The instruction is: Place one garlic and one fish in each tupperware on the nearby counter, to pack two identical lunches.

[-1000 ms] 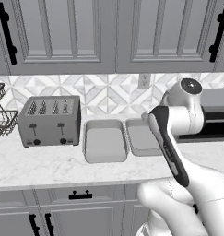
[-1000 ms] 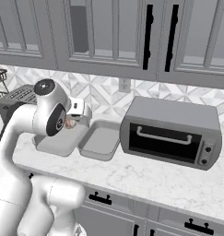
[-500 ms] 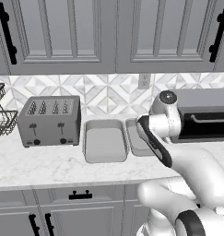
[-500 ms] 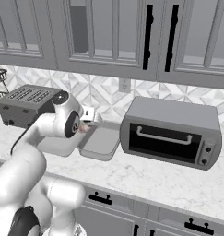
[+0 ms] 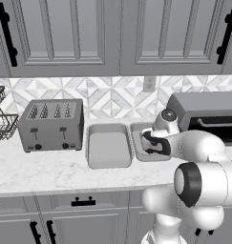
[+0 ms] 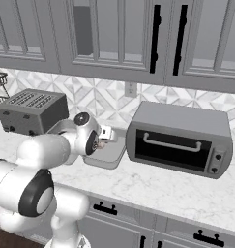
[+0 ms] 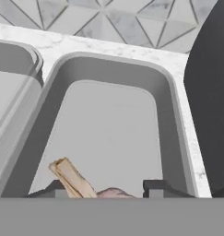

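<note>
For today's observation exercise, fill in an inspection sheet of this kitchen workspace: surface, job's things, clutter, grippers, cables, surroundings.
Surface: white marble counter.
Job's things: two grey tupperware side by side, left tray bare inside, right tray; a garlic between the finger tips.
Clutter: toaster, toaster oven, wire rack.
Grippers: gripper shut on the garlic, over the right tray.
Cables: nothing seen.
Surroundings: grey cabinets, tiled backsplash, wall outlet.

Glossy white rounded arm (image 5: 203, 147), dark joint discs, dark end effector (image 7: 106, 190) fingertips.
</note>
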Tool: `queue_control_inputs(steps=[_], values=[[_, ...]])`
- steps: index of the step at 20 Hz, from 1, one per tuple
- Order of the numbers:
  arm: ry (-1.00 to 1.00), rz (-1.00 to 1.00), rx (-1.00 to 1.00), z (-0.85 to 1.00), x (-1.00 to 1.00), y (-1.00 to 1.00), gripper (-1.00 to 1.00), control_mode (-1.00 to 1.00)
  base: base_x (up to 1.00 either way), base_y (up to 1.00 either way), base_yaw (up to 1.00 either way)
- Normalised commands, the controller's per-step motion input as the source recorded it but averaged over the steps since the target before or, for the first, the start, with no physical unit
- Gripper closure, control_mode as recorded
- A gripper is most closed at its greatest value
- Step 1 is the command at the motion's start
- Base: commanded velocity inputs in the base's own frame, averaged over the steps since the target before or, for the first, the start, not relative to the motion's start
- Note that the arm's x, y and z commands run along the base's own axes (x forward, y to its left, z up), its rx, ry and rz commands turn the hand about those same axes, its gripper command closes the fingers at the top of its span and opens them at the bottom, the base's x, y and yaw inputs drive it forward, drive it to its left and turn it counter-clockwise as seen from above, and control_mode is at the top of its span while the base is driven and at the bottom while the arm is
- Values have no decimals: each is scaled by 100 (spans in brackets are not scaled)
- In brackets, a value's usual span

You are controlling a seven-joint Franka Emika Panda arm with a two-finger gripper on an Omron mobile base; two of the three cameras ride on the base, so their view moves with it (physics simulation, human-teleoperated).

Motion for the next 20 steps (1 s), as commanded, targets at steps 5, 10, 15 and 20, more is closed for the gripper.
queue_control_inputs(steps=[5, 10, 15, 20], values=[[10, -5, 0, 22, 12, 2, -100, -100, 0, 0, 0], [8, -5, 0, 50, -2, 14, -100, -100, 0, 0, 0], [36, 17, 2, -6, 40, -16, -100, -100, 0, 0, 0], [2, 8, 0, -8, 24, -5, -100, -100, 0, 0, 0]])
